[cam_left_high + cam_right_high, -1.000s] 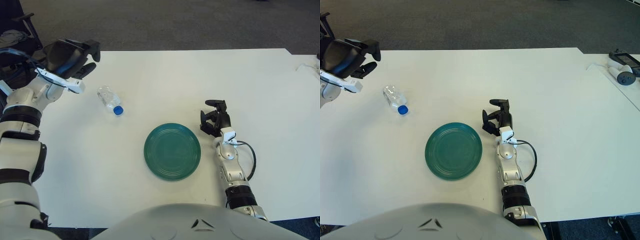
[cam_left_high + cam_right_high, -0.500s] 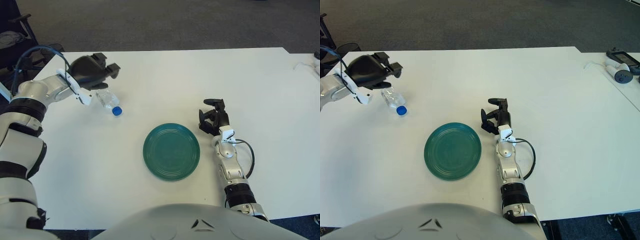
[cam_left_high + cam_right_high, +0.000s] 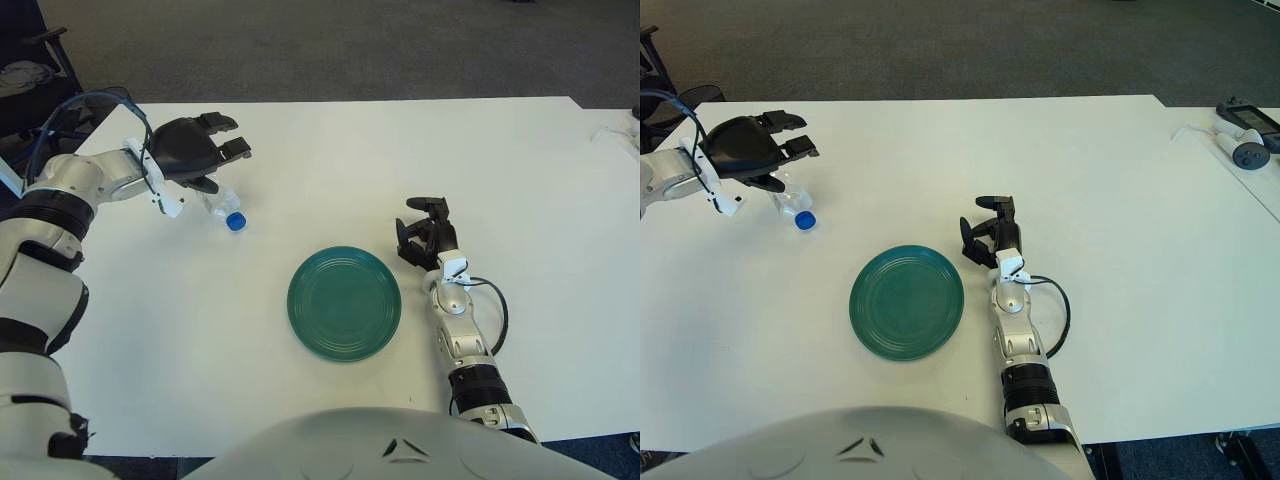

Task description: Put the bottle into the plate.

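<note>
A small clear plastic bottle with a blue cap lies on its side on the white table, left of centre. My left hand hovers right over the bottle with its fingers spread, covering the bottle's far end. It holds nothing. A round dark green plate lies flat in the middle front of the table, to the right of the bottle and nearer me. My right hand rests on the table just right of the plate, fingers curled and empty.
A grey and white device with a cable lies at the far right on a neighbouring table. A dark chair stands on the carpet beyond the table's left corner.
My left hand has moved right and down from the table's left edge to right above the bottle, fingers spreading. The bottle, plate and right hand have not moved.
</note>
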Controlling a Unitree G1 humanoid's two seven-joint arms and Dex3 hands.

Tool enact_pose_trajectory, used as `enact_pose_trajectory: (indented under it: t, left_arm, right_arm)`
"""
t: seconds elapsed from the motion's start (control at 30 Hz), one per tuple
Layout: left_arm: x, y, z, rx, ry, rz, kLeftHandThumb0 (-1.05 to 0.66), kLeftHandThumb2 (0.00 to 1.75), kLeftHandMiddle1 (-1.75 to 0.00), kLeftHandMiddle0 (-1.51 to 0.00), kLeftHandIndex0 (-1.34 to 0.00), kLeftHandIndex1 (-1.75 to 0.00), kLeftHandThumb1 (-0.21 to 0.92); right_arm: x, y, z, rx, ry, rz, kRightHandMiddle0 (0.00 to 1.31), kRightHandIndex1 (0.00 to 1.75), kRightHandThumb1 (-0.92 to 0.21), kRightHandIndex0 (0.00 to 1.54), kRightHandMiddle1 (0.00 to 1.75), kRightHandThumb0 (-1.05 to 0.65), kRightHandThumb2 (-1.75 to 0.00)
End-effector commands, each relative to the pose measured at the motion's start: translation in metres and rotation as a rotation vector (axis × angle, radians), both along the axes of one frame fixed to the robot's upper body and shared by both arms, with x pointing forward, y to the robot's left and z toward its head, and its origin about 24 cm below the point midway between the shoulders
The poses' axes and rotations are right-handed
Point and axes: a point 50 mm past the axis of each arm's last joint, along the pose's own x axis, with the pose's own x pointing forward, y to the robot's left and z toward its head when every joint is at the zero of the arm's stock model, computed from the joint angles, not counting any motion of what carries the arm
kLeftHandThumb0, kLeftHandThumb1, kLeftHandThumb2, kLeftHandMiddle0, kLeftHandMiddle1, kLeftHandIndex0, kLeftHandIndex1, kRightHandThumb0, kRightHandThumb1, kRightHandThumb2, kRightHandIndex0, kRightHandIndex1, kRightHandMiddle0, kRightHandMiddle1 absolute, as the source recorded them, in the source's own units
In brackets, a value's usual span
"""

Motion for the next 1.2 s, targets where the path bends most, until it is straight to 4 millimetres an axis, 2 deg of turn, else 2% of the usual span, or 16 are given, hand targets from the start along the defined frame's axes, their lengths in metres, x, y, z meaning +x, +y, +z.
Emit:
enact_pose_trajectory:
  t: [0.0, 0.33, 0.6, 0.87, 0.97, 1.17]
  left_arm:
    - [-0.0017, -0.0032, -0.001, -0.028, 0.007, -0.024, -0.85, 0.27, -0.17, -0.29, 0.0, -0.84, 0.92]
    - [-0.0034, -0.003, -0.0044, -0.004, 0.061, -0.02, -0.87, 0.31, -0.18, -0.32, 0.0, -0.87, 0.92]
    - [-0.0016, -0.0014, -0.0053, 0.087, 0.132, 0.034, -1.01, 0.27, -0.15, -0.27, 0.0, -0.82, 0.92]
    - [-0.0012, 0.0007, -0.0067, 0.218, 0.19, 0.083, -1.05, 0.2, -0.07, -0.16, 0.0, -0.49, 0.92]
    - [-0.0013, 0.0009, -0.0081, 0.264, 0.208, 0.096, -1.05, 0.17, -0.04, -0.11, 0.0, -0.35, 0.92]
    - [-0.0012, -0.0005, -0.0097, 0.358, 0.205, 0.107, -1.04, 0.13, 0.0, -0.06, 0.0, -0.21, 0.89]
  right_arm:
    - [-0.0133, -0.002, -0.0249, -0.007, 0.135, 0.005, 0.0, 1.64, -0.72, 0.39, 1.44, 0.36, -0.71]
    - [-0.0128, -0.0028, -0.0264, 0.0, 0.142, -0.001, 0.0, 1.66, -0.66, 0.41, 1.48, 0.37, -0.81]
    - [-0.0129, -0.0039, -0.0272, -0.002, 0.142, 0.003, 0.0, 1.67, -0.66, 0.4, 1.5, 0.37, -0.82]
    - [-0.0136, -0.0048, -0.028, -0.002, 0.142, 0.012, 0.0, 1.67, -0.67, 0.39, 1.57, 0.37, -0.81]
    - [-0.0137, -0.0051, -0.0282, -0.003, 0.143, 0.014, 0.0, 1.65, -0.72, 0.38, 1.59, 0.36, -0.73]
    - [-0.014, -0.0064, -0.0286, -0.006, 0.142, 0.02, 0.0, 1.64, -0.77, 0.36, 1.62, 0.35, -0.64]
